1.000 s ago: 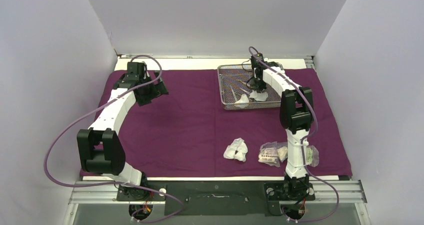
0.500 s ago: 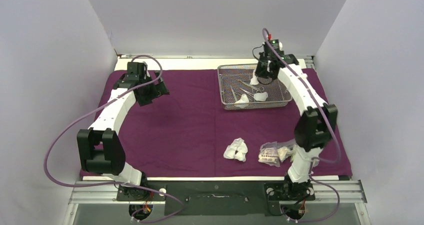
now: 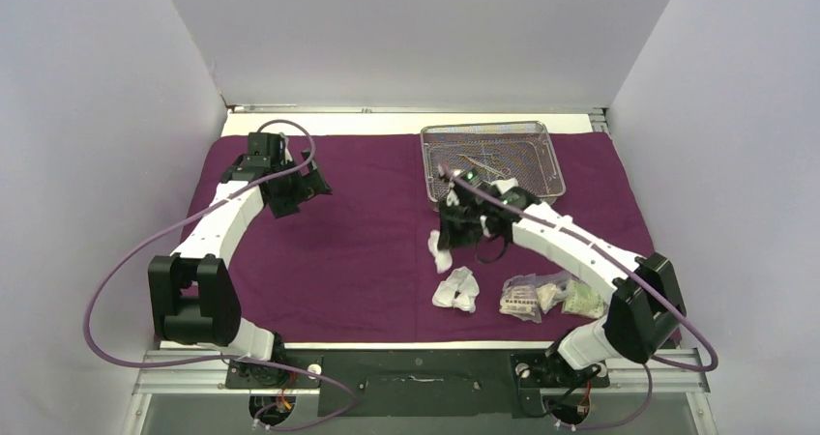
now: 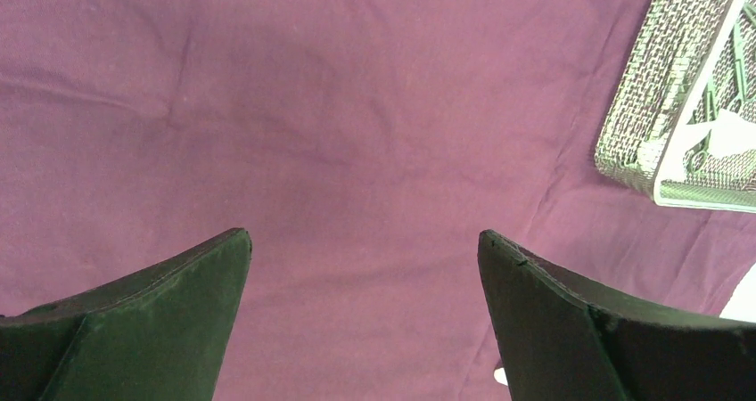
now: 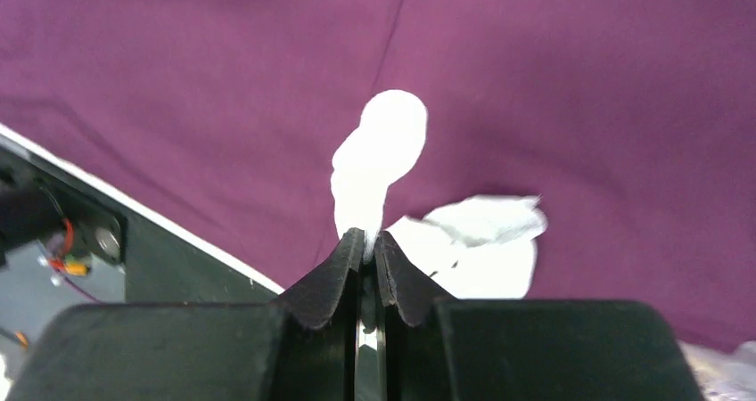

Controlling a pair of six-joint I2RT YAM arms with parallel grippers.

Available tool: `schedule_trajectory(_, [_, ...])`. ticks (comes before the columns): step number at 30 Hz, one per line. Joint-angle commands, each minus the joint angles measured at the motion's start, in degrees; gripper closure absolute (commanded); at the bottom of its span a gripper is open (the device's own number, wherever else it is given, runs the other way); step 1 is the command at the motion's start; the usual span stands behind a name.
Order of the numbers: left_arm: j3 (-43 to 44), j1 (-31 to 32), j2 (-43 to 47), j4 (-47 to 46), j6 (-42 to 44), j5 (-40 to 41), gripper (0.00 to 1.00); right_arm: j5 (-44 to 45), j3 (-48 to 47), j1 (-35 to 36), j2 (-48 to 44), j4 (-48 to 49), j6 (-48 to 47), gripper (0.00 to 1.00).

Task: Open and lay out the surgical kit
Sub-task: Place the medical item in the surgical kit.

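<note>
bright, even light with soft shadows; the white gauze wad (image 5: 379, 165) glares overexposed, its edges blurred.

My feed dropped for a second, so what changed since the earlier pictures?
The right gripper, shut on a white gauze wad, swung from over the rectangular silver wire-mesh tray toward the near side; it now holds the wad above the dark purple cloth, near the crumpled white gauze already lying there. The open left gripper barely shifted; tray and clear plastic packets stayed put.
</note>
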State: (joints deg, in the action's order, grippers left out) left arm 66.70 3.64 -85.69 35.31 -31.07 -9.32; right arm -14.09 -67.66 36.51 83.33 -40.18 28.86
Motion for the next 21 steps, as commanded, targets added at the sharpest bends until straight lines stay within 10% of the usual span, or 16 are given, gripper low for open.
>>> schedule_trajectory(1, [-1.31,0.13,3.43,-3.26,-0.71,-1.23,0.04,2.73,4.57,7.66,-3.13,4.14,3.53,0.95])
schedule_trajectory(15, [-1.05,0.23,3.14,-2.98,-0.5,-1.58,0.04,10.84,3.67,16.6,12.4,2.56,2.03,0.94])
schedule_trajectory(21, [-0.36,0.16,2.21,-2.78,-0.33,-1.58,0.04,13.17,-0.1,16.63,12.53,-0.91,1.33,0.71])
